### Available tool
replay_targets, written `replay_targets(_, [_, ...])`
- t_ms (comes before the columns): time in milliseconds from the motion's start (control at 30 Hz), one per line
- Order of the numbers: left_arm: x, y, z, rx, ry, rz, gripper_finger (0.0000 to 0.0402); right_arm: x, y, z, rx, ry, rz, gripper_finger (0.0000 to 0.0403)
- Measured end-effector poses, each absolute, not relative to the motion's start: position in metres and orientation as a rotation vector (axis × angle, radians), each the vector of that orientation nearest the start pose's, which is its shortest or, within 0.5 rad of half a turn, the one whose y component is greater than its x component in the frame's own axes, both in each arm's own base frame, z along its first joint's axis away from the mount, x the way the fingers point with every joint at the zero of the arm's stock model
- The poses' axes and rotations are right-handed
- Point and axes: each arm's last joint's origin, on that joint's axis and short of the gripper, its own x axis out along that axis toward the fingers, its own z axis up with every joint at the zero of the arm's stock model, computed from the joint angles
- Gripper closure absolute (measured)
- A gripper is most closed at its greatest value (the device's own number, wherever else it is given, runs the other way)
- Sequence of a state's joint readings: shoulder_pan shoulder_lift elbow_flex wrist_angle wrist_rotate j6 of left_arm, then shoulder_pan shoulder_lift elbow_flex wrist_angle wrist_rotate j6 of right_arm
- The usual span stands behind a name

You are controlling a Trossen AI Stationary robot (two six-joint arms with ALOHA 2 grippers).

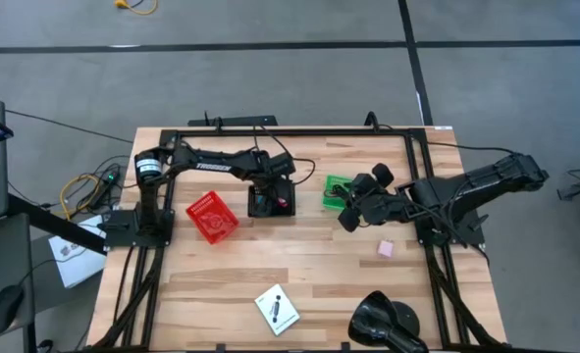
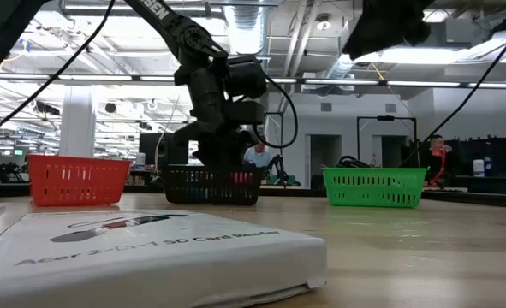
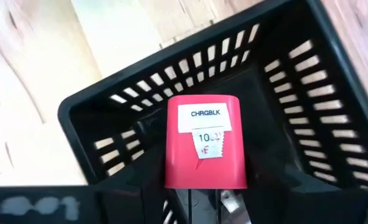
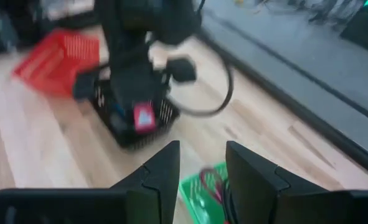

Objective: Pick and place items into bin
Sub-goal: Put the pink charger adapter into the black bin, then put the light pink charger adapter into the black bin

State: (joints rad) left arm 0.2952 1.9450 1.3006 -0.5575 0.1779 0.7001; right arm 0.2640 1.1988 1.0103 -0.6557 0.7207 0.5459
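The room beyond the table is a wide hall with a grey floor (image 1: 270,59), ceiling lights and ducts; a person (image 2: 257,155) shows far behind the baskets in the low view. My work surface is a pale wooden table (image 1: 299,265) framed by black rails.

On it: a red basket (image 1: 212,217) to my left side, a black basket (image 1: 271,196) at centre, a green basket (image 1: 342,191) just beside my right gripper, a glossy black lump (image 1: 386,319) at the near edge, a white card (image 1: 277,309) with its long axis running diagonally across the boards, and a pale pink cube (image 1: 385,249) well apart from the baskets.

My left gripper (image 3: 202,193) hangs inside the black basket, letting go of a red packet (image 3: 202,140). The packet stands with its long axis along my fingers, its labelled end pointing away from my wrist toward the basket floor.

My right gripper (image 4: 202,165) hovers over the green basket, fingers parted, grasping nothing.
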Motion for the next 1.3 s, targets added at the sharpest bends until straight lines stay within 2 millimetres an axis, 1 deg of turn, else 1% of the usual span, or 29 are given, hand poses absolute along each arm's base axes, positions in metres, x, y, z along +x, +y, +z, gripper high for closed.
replay_targets(133, [0.368, 0.106, 0.16, 0.344, 1.135, -0.308, 0.0231, 0.227, 0.042, 0.29, 0.074, 0.71, -0.566, 0.026])
replay_targets(300, [0.368, 0.107, 0.16, 0.351, 1.138, -0.306, 0.0204, 0.221, 0.043, 0.285, 0.058, 0.793, -0.542, 0.0222])
replay_targets(433, [0.368, 0.106, 0.16, 0.352, 1.139, -0.309, 0.0192, 0.217, 0.046, 0.28, 0.161, 0.902, -0.449, 0.019])
replay_targets(500, [0.368, 0.105, 0.16, 0.353, 1.143, -0.311, 0.0191, 0.212, 0.047, 0.277, 0.206, 0.959, -0.457, 0.0179])
replay_targets(567, [0.368, 0.105, 0.161, 0.392, 1.165, -0.297, 0.019, 0.204, 0.048, 0.274, 0.236, 1.024, -0.49, 0.0174])
replay_targets(633, [0.367, 0.106, 0.167, 0.429, 1.212, -0.257, 0.019, 0.198, 0.048, 0.272, 0.283, 1.095, -0.512, 0.0172])
replay_targets(700, [0.369, 0.108, 0.177, 0.443, 1.227, -0.213, 0.019, 0.194, 0.048, 0.268, 0.335, 1.136, -0.534, 0.0173])
replay_targets(767, [0.368, 0.109, 0.191, 0.433, 1.226, -0.202, 0.019, 0.192, 0.05, 0.261, 0.421, 1.17, -0.542, 0.0172])
replay_targets(867, [0.369, 0.108, 0.221, 0.442, 1.173, -0.186, 0.019, 0.189, 0.052, 0.249, 0.559, 1.208, -0.585, 0.0172])
replay_targets(967, [0.368, 0.107, 0.253, 0.464, 1.103, -0.17, 0.019, 0.183, 0.054, 0.235, 0.637, 1.242, -0.655, 0.0172])
replay_targets(1067, [0.365, 0.105, 0.282, 0.468, 1.026, -0.178, 0.019, 0.177, 0.057, 0.223, 0.631, 1.286, -0.659, 0.0172])
replay_targets(1167, [0.359, 0.101, 0.309, 0.476, 0.952, -0.196, 0.019, 0.171, 0.062, 0.215, 0.56, 1.36, -0.585, 0.0172])
replay_targets(1300, [0.349, 0.097, 0.333, 0.497, 0.882, -0.174, 0.019, 0.166, 0.064, 0.207, 0.493, 1.411, -0.532, 0.0172])
